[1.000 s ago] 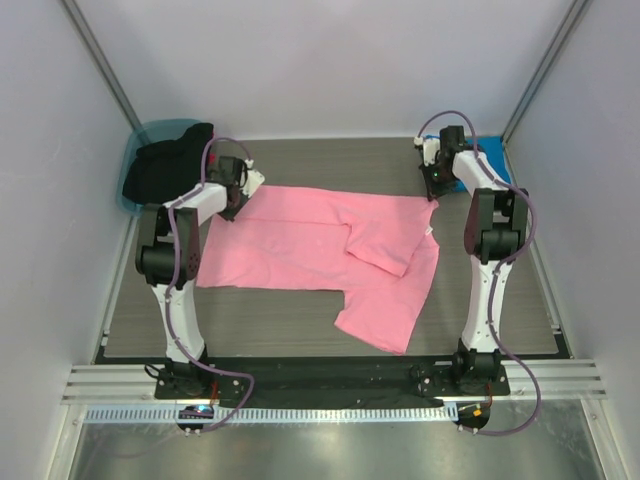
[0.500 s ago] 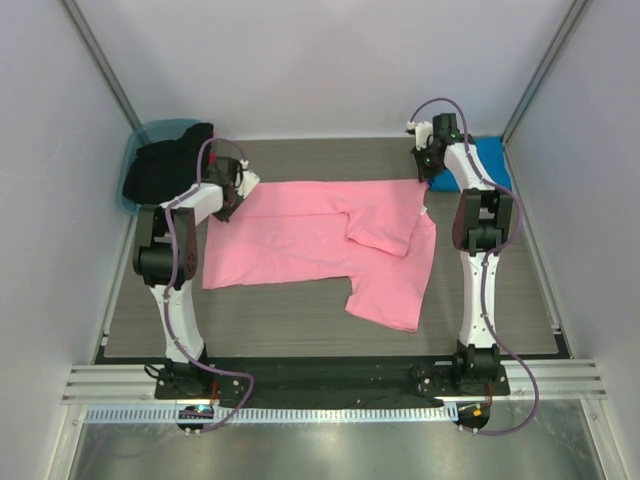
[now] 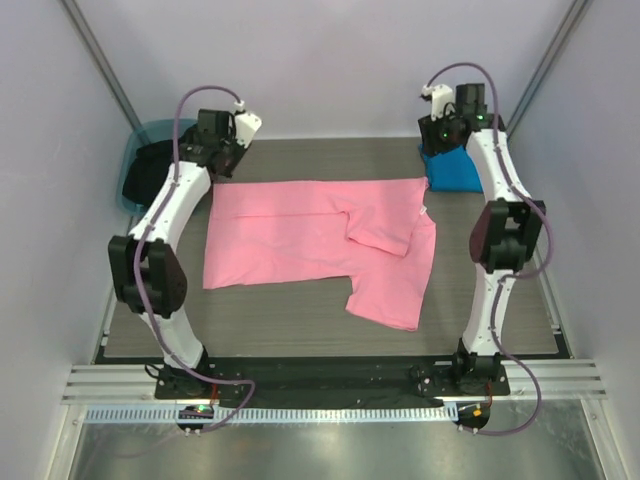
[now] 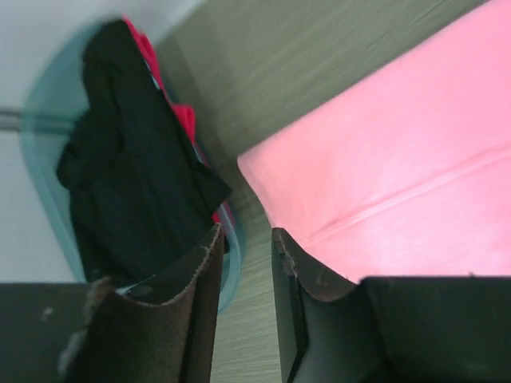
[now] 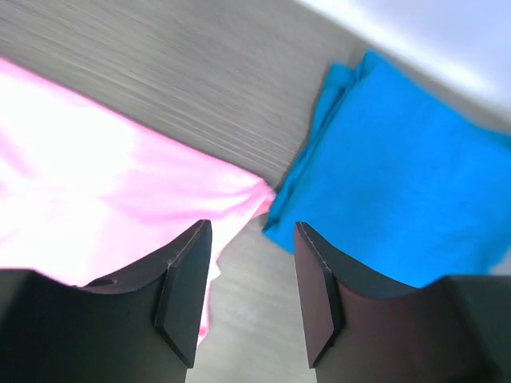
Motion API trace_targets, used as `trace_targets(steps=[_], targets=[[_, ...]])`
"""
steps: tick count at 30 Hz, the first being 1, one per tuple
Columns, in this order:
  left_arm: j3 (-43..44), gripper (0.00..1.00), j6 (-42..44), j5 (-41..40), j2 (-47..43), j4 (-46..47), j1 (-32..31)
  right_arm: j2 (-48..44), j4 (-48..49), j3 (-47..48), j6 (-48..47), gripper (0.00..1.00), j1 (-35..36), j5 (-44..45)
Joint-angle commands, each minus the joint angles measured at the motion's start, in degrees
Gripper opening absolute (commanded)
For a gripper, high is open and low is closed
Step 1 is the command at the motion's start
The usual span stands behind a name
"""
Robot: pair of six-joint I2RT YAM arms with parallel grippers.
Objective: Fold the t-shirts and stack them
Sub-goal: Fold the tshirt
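The pink t-shirt [image 3: 300, 235] lies spread on the table with one sleeve part folded over and its lower right corner hanging toward the front. In the wrist views its back corners show as pink t-shirt [image 4: 399, 175] and pink t-shirt [image 5: 96, 199]. The blue t-shirt [image 3: 462, 170] sits folded at the back right, next to the pink one's corner, and fills the right of the right wrist view as blue t-shirt [image 5: 399, 175]. My left gripper [image 3: 222, 160] [image 4: 244, 235] hovers open above the shirt's back left corner. My right gripper [image 3: 436, 145] [image 5: 251, 230] hovers open above the back right corner. Neither holds anything.
A teal tub [image 3: 150, 135] [image 4: 40, 159] stands at the back left corner, holding dark clothes [image 3: 150, 170] [image 4: 128, 183] with some red cloth beneath. Grey walls close in the table on three sides.
Both grippers have let go of the pink t-shirt's back edge, opened and risen. The shirt had been pulled toward the back and now lies flat.
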Motion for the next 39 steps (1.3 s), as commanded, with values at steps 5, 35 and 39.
trace_targets(steps=[5,35,39], targets=[[-5.20,0.43,-1.03,3.38,-10.52,-7.24,-2.46,-27.44,-3.62,-27.38,-13.82,0.51,2.51,-12.89],[-26.48,0.55,-9.20,6.28,-19.50,-6.63,6.68,-73.54,-12.27,-91.13,-46.75,0.47,19.21,-15.00],[-26.66,0.55,-9.12,6.11,-19.67,-6.54,7.56,-71.52,-10.32,-91.75,-45.16,0.45,21.67,-15.09]])
